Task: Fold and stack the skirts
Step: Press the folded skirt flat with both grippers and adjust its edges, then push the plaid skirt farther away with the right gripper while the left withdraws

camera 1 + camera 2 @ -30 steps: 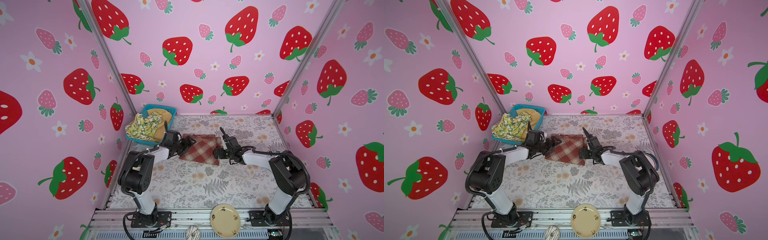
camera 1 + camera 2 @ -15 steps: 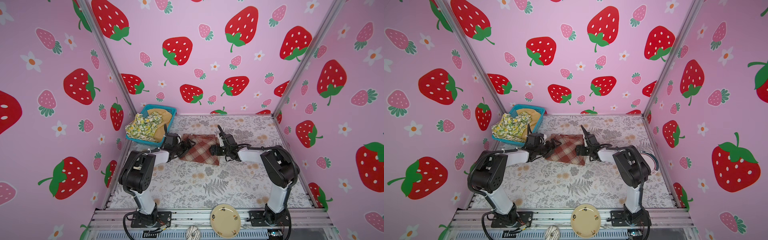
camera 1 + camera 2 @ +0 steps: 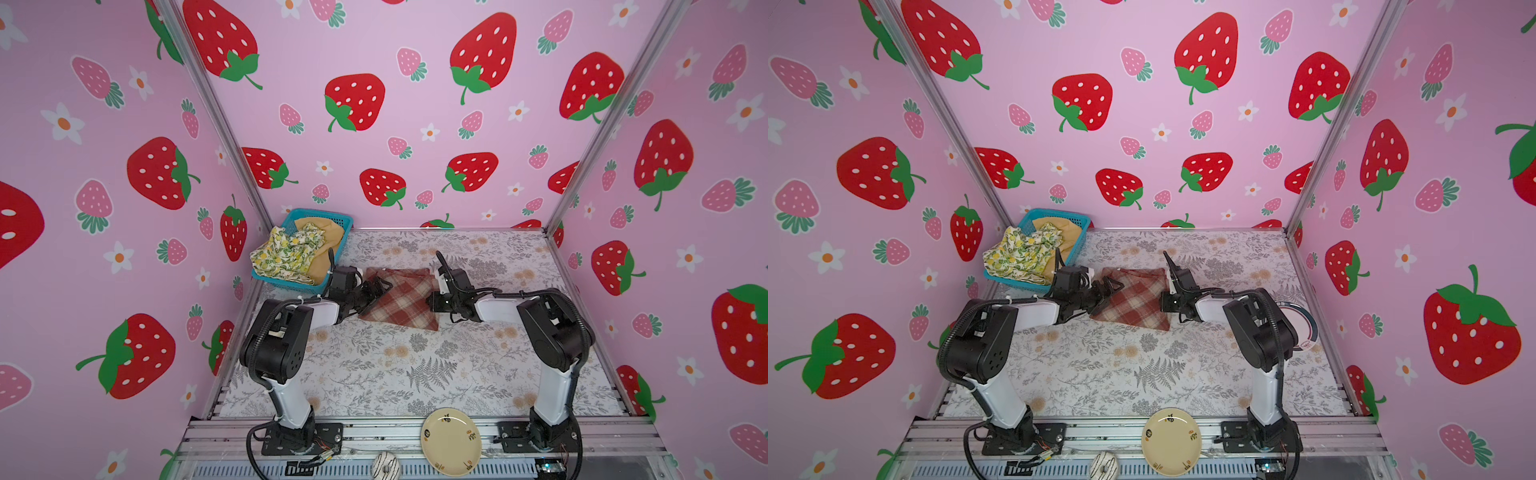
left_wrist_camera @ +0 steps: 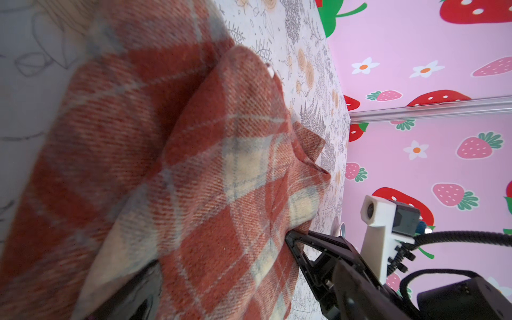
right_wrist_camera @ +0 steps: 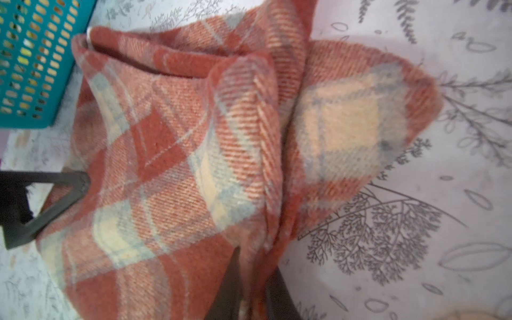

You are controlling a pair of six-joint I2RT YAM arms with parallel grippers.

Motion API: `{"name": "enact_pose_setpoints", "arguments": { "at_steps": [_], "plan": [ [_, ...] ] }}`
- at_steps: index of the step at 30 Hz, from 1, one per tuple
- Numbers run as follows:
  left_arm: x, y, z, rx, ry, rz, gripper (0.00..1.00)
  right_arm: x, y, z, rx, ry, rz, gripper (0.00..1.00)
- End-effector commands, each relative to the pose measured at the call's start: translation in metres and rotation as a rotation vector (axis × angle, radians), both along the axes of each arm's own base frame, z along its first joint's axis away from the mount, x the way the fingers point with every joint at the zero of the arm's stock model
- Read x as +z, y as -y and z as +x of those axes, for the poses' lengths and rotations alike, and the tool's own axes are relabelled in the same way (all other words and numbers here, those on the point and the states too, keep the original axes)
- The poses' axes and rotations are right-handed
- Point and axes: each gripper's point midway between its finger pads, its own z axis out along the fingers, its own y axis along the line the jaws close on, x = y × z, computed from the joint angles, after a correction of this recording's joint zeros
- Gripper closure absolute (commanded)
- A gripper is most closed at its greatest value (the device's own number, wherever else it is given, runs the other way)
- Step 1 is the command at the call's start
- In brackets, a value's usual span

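The red-and-cream plaid skirt (image 3: 399, 301) (image 3: 1133, 303) lies loosely folded mid-table in both top views. My left gripper (image 3: 376, 293) (image 3: 1106, 291) is open at its left edge, and in the left wrist view (image 4: 221, 277) the plaid cloth (image 4: 221, 166) lies between the spread fingers (image 4: 304, 249). My right gripper (image 3: 432, 300) (image 3: 1165, 301) is shut on the skirt's right edge, its fingers (image 5: 235, 288) pinching a fold of plaid (image 5: 171, 155). The lemon-print skirt (image 3: 286, 253) (image 3: 1021, 253) and the mustard skirt (image 3: 330, 245) (image 3: 1067, 245) sit in the basket.
A blue mesh basket (image 3: 316, 214) (image 3: 1054, 212) stands at the back left corner, close to the left arm. A cream plate (image 3: 451, 440) (image 3: 1171, 440) rests on the front rail. A pink-rimmed plate (image 3: 1306, 328) lies behind the right arm. Pink walls enclose three sides.
My right gripper has moved in to the plaid skirt's right edge and closed on it. The left gripper stays open at the left edge.
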Motion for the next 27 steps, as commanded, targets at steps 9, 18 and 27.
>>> {"name": "enact_pose_setpoints", "arguments": {
  "at_steps": [9, 18, 27],
  "plan": [
    [0.069, -0.006, 0.003, 0.012, 0.07, 0.076, 0.01, 0.022, 0.104, 0.053, -0.095, 0.017, -0.32, 0.91],
    [0.087, -0.01, 0.005, 0.029, 0.113, 0.095, 0.0, 0.041, 0.182, 0.104, -0.173, -0.011, -0.645, 0.91],
    [0.107, -0.025, 0.002, 0.053, 0.144, 0.148, 0.0, 0.044, 0.254, 0.154, -0.251, -0.005, -0.948, 0.9]
  ]
}}
